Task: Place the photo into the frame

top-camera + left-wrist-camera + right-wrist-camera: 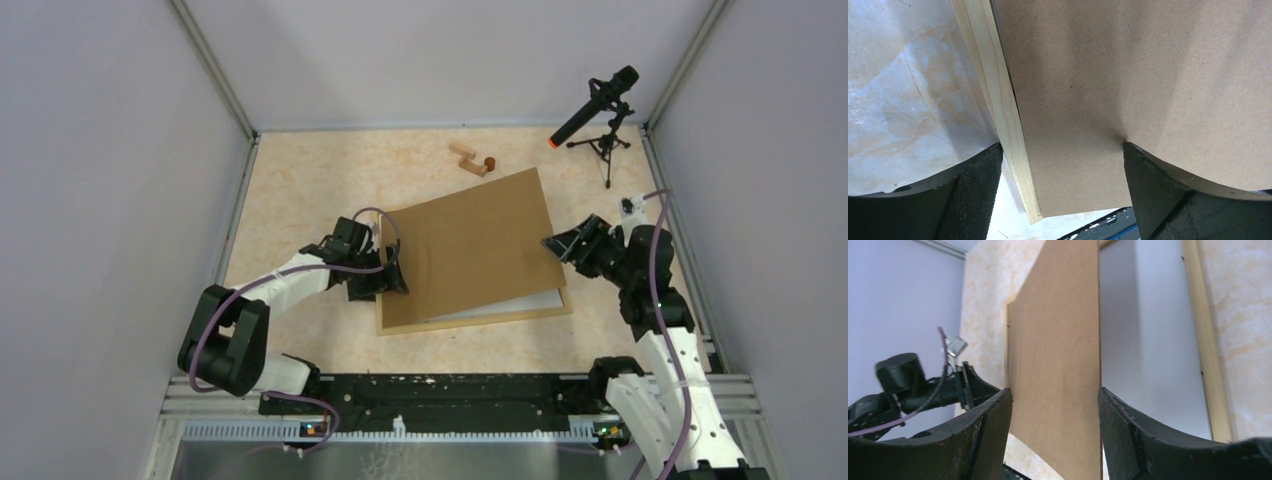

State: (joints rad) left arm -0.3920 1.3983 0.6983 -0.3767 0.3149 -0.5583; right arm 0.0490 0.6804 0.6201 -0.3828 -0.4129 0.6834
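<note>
Presently at centre: frame point(470, 320) lying flat on the table point(300, 190), pale wood rails, turned slightly askew.
Over the frame: brown backing board point(470, 245), rotated out of line with the rails, far-right corner jutting past the frame, near edge stopping short of the near rail.
Board tilt: raised on the right side, clear of the surface beneath it in the right wrist view.
Inside the frame: white sheet point(520, 303), a narrow strip along the near rail from above, a broad pale area under the lifted board from the right wrist.
Photo: sunflower print not visible in any view; cannot tell whether under the board.
Left gripper point(397, 276): released, jaws spread wide, at the frame's left side; one finger over the table outside the left rail, the other over the board; grasping nothing.
Right gripper point(552, 243): at the board's right edge, fingers apart with the board between them in the wrist view; closing, not yet clamped on it.
Far side: small wooden blocks point(468, 158), near the board's far edge.
Far right: microphone point(595, 105) on a small tripod.
</note>
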